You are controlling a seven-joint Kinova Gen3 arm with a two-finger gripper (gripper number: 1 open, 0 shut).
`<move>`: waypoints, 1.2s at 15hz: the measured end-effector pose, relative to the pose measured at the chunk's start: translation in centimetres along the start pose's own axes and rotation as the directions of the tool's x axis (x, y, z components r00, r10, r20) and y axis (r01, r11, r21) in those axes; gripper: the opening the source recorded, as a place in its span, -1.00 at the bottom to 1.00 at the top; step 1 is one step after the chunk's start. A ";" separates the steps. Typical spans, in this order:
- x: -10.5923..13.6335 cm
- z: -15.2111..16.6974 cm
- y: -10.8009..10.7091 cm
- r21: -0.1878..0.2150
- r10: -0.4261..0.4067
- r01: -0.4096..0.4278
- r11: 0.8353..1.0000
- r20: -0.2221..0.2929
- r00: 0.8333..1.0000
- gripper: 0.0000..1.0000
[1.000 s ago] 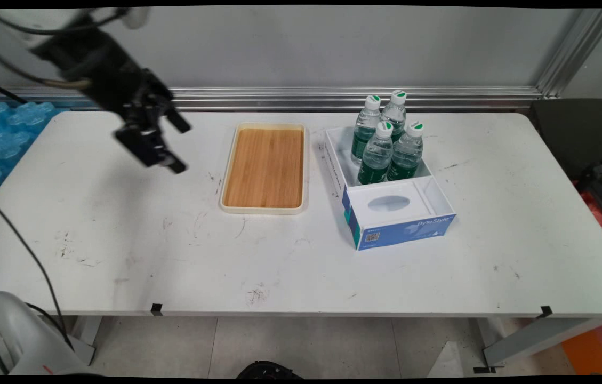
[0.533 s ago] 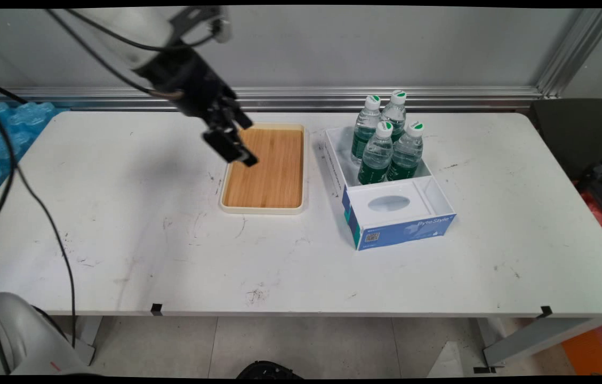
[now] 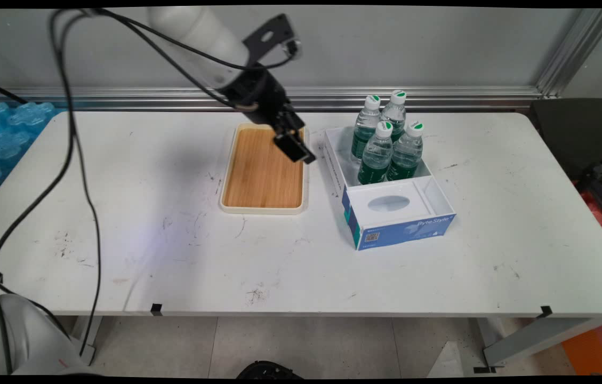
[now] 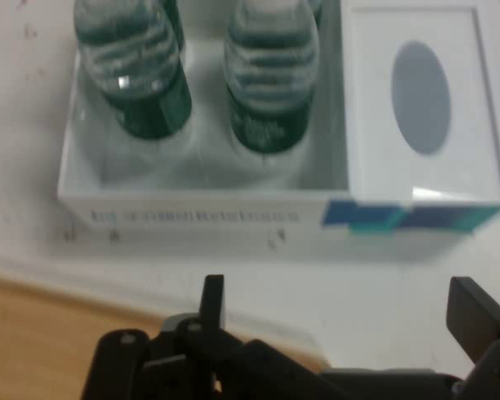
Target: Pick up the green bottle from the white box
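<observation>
Wood-grain tray [image 3: 263, 168], clear glossy plastic bottles [image 3: 386, 149], smooth printed cardboard box [image 3: 402, 224], scuffed matt table [image 3: 119, 224].

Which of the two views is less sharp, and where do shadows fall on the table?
Hand view: soft all over, the white-and-blue cardboard box's side lettering unreadable, the green-labelled water bottles smeared. Main view: sharper; a faint grey shadow lies on the white table left of the bamboo tray.
</observation>
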 end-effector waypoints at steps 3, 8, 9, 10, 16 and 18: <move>1.1 3.0 -0.9 0.006 0.004 -0.003 1.000 -0.028 1.000 1.00; 2.7 6.8 -1.9 0.018 0.006 -0.006 1.000 -0.035 0.999 1.00; 3.1 7.5 -2.0 0.021 0.008 -0.007 1.000 -0.035 0.999 1.00; 3.6 8.1 -2.1 0.024 0.010 -0.009 1.000 -0.032 0.999 1.00; 5.8 11.1 -2.5 0.028 0.021 -0.020 0.999 -0.021 1.000 1.00; 6.3 11.8 -2.5 0.025 0.023 -0.023 0.999 -0.019 1.000 1.00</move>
